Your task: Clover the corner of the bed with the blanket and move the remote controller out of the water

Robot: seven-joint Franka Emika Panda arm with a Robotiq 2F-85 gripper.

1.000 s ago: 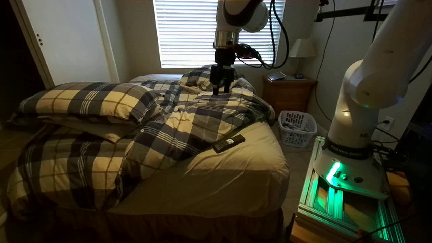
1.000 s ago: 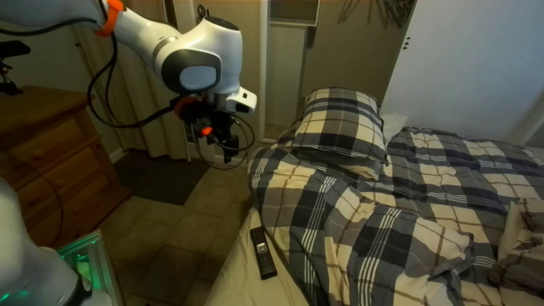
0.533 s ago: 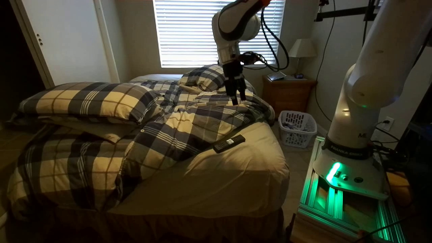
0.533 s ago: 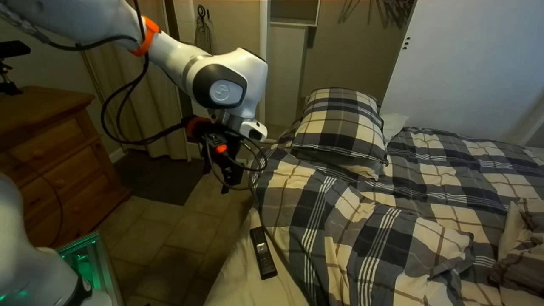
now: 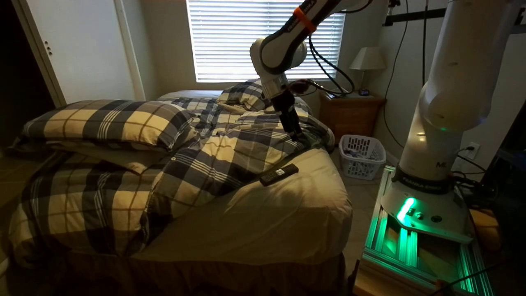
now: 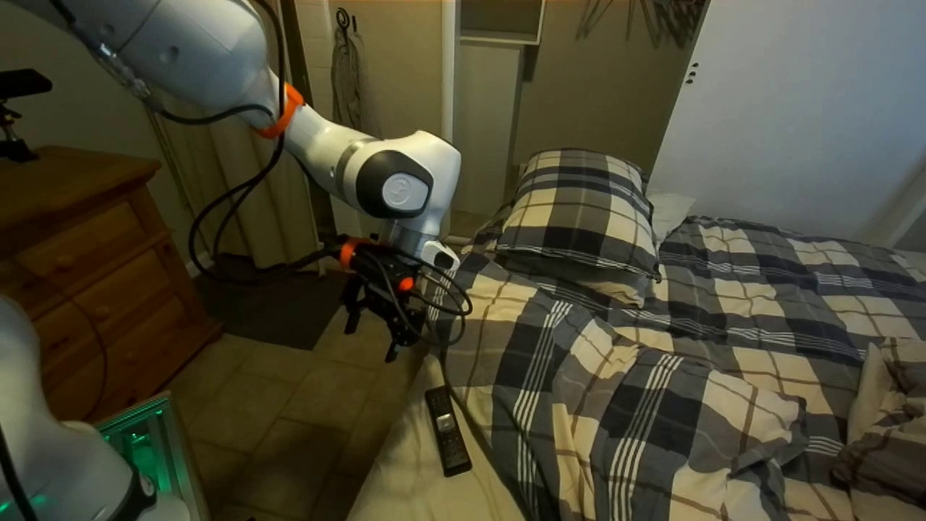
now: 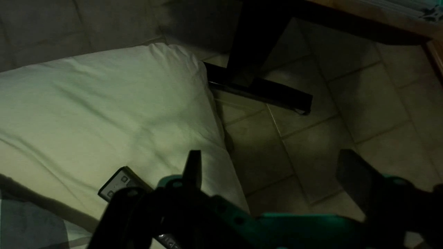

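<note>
One hand partly hides the remote controller in the wrist view.

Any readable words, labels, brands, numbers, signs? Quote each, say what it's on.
"FRANKA EMIKA": black base band.
"FRAN…": dark forearm stripe; rest blurred, interrupted by the orange strap.
"ML" (faint): white arm link above that band.
Round joint cap: logo too blurred to make out.
Remote controller: key markings too small or blurred to read.
</note>
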